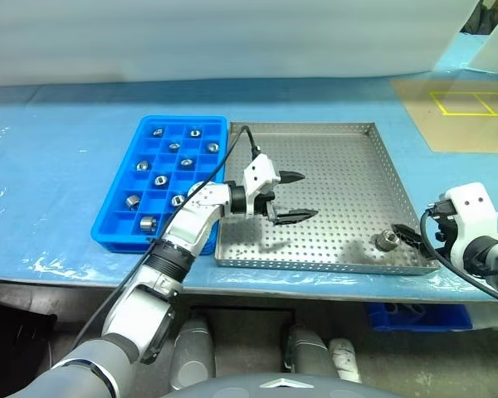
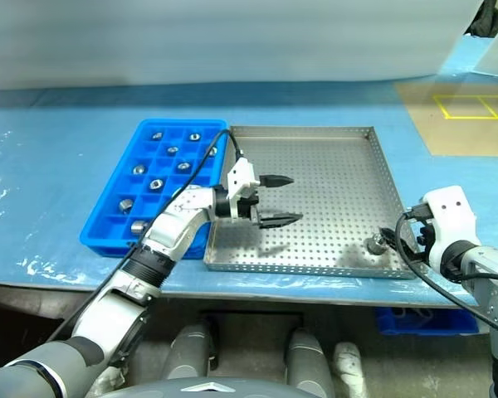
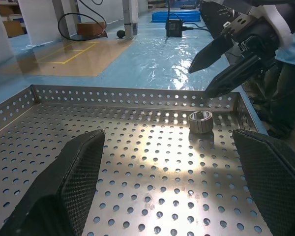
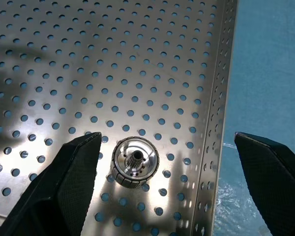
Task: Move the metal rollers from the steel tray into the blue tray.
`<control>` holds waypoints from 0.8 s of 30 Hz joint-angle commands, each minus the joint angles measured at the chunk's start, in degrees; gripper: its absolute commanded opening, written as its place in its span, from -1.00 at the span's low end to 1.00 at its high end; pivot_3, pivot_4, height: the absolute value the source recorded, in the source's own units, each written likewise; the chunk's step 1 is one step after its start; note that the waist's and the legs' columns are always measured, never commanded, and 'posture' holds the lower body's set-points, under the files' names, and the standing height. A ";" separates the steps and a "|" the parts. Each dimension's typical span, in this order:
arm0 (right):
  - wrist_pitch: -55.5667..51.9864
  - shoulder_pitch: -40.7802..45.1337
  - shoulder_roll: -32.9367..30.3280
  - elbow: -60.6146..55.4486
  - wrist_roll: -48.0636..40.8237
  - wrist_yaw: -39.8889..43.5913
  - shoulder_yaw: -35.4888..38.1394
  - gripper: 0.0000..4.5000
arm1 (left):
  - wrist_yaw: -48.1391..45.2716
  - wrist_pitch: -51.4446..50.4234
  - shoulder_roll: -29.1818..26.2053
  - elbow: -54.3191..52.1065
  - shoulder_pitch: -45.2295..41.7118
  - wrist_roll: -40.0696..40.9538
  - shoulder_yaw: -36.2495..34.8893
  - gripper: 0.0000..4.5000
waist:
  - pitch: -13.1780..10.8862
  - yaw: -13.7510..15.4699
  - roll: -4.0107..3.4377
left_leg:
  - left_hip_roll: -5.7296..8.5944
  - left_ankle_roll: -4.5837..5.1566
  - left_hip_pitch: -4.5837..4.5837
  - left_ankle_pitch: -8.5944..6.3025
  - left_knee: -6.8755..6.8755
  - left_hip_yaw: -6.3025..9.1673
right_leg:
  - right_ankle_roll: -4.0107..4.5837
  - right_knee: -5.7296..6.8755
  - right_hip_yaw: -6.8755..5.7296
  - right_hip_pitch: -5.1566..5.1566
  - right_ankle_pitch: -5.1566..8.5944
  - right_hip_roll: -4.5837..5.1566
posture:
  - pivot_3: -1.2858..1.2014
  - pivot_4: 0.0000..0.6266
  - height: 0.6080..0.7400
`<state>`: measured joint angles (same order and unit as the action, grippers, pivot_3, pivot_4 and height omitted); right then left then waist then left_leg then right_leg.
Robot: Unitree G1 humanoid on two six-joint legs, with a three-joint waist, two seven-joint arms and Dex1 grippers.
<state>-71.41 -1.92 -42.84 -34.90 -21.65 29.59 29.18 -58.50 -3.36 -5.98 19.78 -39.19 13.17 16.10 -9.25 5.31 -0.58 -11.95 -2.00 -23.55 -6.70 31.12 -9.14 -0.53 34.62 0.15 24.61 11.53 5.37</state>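
Both grippers, left and right, spread wide, empty; right hovers near small shiny metal roller w/o touching.

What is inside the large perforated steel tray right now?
One shiny metal roller lies near a corner of the perforated steel tray. The open left gripper hovers over the tray and covers a patch of its floor.

A bright blue tray is holding shiny silver-grey rollers, sitting at nine o'clock of a silver steel tray showing a dotted perforated floor, on pale blue sheeting.
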 commanded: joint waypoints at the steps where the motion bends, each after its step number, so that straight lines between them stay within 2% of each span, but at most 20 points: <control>1: 0.37 0.62 1.79 -0.86 -1.23 -0.86 0.78 0.97 | -0.19 1.74 0.17 -0.56 -0.08 -0.12 -0.57 0.95 | 0.00 -0.03 0.00 | 0.00 0.00 0.01 0.00 0.00 0.00 | 0.00 0.00 0.00 0.00 0.00 0.00 | -0.08 -0.52 1.00; 24: 4.32 -0.88 5.34 7.19 -1.35 -3.46 -4.92 0.97 | 1.18 1.64 -0.46 -0.73 0.25 -0.40 -1.58 0.95 | -0.01 0.02 0.01 | 0.03 0.01 -0.01 -0.01 -0.03 -0.02 | -0.02 -0.04 -0.01 0.01 0.01 0.04 | -0.06 -0.52 1.00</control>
<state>-67.82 -2.83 -37.87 -27.82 -22.72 26.57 23.40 -57.67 -2.29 -6.50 21.05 -38.71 12.51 15.44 -9.26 5.33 -0.57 -11.91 -2.00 -23.56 -6.70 31.09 -9.16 -0.55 34.58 0.15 24.62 11.54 5.41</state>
